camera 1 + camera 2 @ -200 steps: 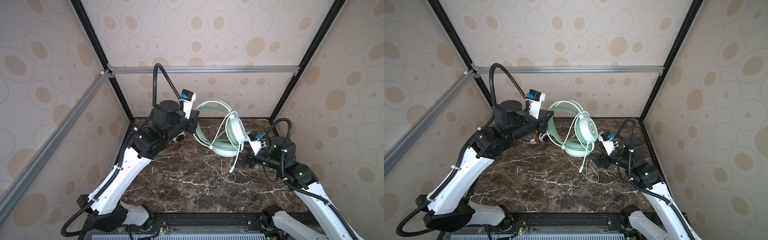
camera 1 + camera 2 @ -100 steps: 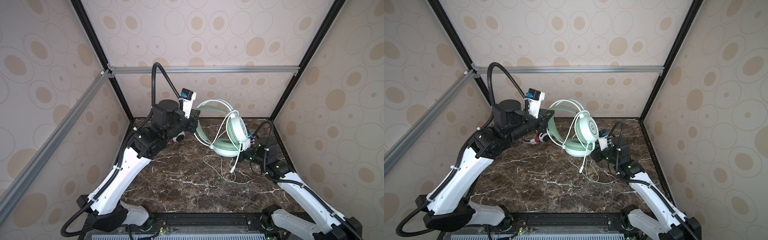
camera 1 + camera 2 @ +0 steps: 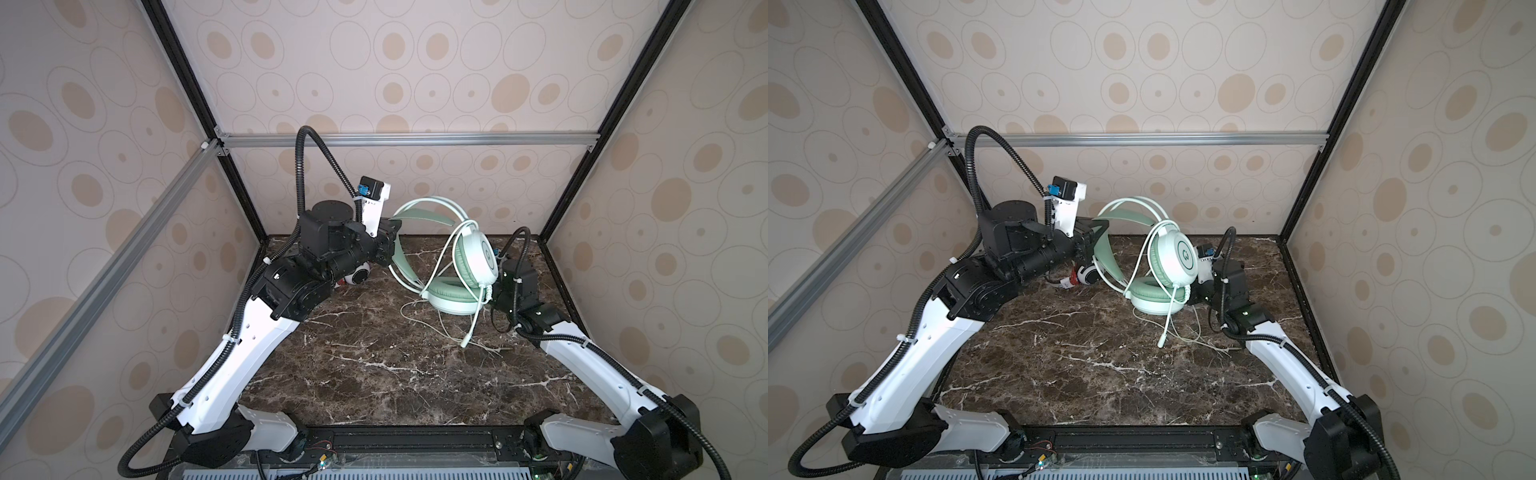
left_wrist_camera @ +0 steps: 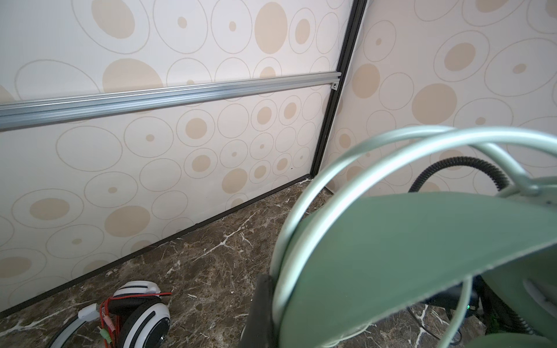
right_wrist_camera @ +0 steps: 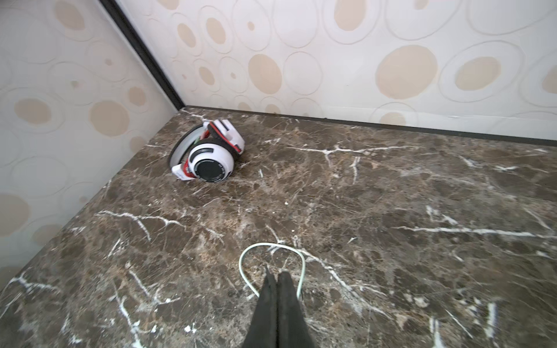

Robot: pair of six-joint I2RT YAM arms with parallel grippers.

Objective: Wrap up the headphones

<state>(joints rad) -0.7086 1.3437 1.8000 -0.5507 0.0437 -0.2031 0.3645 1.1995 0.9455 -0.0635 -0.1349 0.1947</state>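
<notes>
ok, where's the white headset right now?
The white headset lies on the marble table near its back left corner; in both top views it is partly hidden under the left arm's wrist, apart from the mint-green headset.

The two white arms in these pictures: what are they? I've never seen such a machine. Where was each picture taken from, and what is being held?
They are two robot arms mounted at the front edge of a marble tabletop, inside a wallpapered booth. Two pictures look down on the whole scene from above and are nearly alike. The other two come from a small camera on each arm's wrist.

The left hand is closed on the headband of a mint-green headset and holds it up, with the lower ear cup down by the marble. The right hand is shut, low over the table. A loop of pale green cable lies just ahead of its tips; I cannot tell whether it pinches the cable. A white headset, with a red cable bundled on it, lies near the back left corner.
</notes>
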